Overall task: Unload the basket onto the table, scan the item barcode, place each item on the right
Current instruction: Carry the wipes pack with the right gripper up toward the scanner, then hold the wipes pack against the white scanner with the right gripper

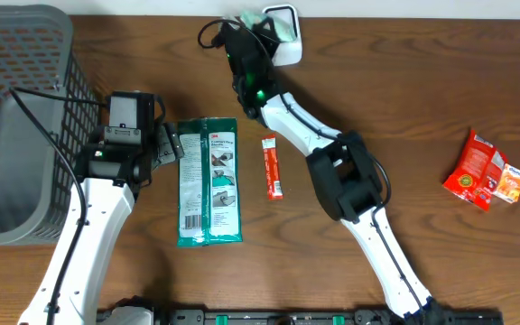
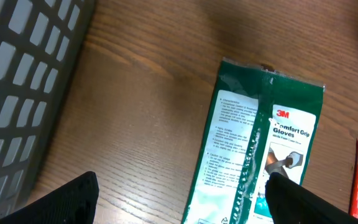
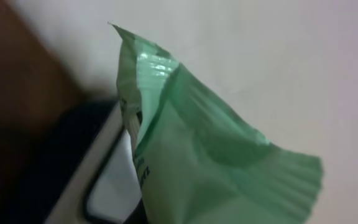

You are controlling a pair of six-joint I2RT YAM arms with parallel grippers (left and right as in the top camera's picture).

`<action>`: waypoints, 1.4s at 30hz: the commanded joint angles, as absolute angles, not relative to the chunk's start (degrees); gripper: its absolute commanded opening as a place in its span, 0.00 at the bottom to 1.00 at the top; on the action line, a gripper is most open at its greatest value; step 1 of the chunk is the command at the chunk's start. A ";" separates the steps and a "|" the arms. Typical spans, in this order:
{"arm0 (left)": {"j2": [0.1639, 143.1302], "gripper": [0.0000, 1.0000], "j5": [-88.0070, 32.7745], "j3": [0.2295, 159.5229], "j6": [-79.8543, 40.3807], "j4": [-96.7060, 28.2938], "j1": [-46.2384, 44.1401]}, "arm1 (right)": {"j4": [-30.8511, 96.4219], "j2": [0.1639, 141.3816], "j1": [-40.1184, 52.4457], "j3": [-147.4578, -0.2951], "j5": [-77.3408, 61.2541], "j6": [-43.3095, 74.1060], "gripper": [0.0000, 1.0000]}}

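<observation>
Right jaws (clamped) pinch green packet (image 3: 197, 155) — over scanner (image 1: 289, 52).

A dark wooden table (image 1: 404, 108) carries a flat green gloves pack (image 1: 208, 181), lying lengthwise. Just right of the pack lies a slim red sachet (image 1: 273, 167). Well off to the pack's right, a red packet (image 1: 473, 168) and a small orange box (image 1: 510, 183) touch. Left of the pack stands a grey mesh basket (image 1: 25, 54). Beyond the pack, up and right near the far edge, sits a white scanner (image 1: 289, 50)
</observation>
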State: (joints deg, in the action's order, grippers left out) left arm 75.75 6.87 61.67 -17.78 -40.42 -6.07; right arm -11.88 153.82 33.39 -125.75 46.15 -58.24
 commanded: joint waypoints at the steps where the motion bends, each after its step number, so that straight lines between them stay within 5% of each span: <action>1: 75.99 0.86 8.03 62.70 -17.87 -40.47 -5.91 | -7.40 154.67 32.69 -126.58 40.77 -51.33 0.01; 17: 75.99 0.86 8.03 62.70 -17.87 -40.47 -5.91 | -21.93 154.63 31.05 -126.61 40.03 -51.35 0.01; 24: 75.99 0.86 8.03 62.70 -17.87 -40.47 -5.91 | -10.41 154.63 30.72 -126.61 34.85 -49.12 0.01; 42: 75.99 0.86 8.03 62.70 -17.87 -40.47 -5.91 | -8.88 151.41 30.68 -126.63 32.03 -47.20 0.01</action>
State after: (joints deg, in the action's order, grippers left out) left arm 75.75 6.87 61.67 -17.78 -40.45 -6.07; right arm -9.26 153.82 31.03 -126.39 35.11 -49.36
